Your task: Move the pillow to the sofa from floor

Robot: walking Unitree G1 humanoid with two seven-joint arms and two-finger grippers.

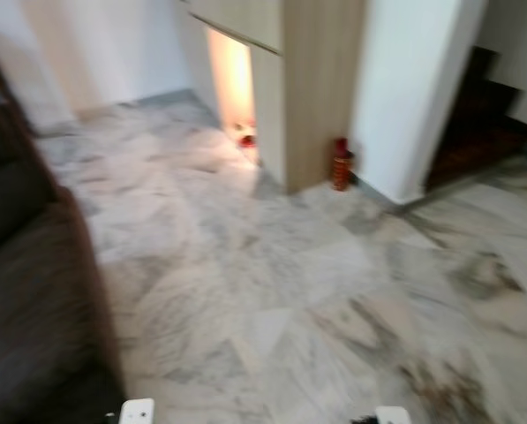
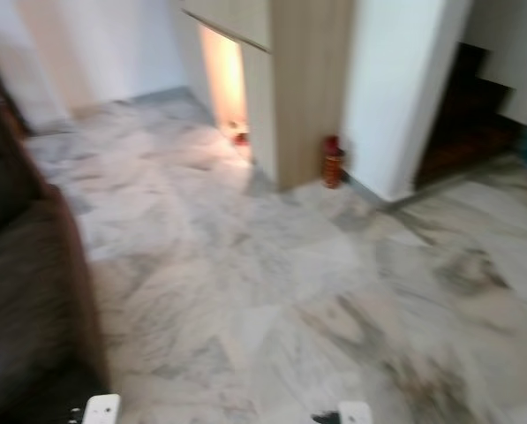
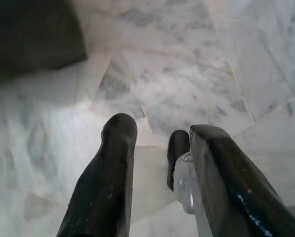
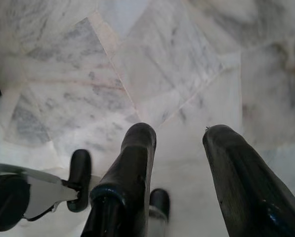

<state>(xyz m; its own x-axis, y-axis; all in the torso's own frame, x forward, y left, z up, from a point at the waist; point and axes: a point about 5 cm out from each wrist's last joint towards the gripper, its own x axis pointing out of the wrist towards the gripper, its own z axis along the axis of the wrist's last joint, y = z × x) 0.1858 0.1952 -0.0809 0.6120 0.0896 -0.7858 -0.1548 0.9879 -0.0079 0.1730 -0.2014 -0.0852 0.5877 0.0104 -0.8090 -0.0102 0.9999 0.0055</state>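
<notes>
The dark brown sofa (image 1: 25,291) runs along my left side, and its dark corner (image 3: 33,34) also appears in the left wrist view. My left gripper (image 3: 163,132) hangs open over the marble floor (image 3: 187,84) with nothing between its fingers. My right gripper (image 4: 181,134) is also open and empty above the floor tiles (image 4: 152,64). Both head views are blurred.
White and grey marble floor (image 1: 272,274) stretches ahead. A wooden cabinet (image 1: 320,88) with a lit gap stands at the back, with a red canister (image 1: 341,164) at its foot. A white wall (image 1: 404,88) and a dark stairway (image 1: 479,115) lie to the right.
</notes>
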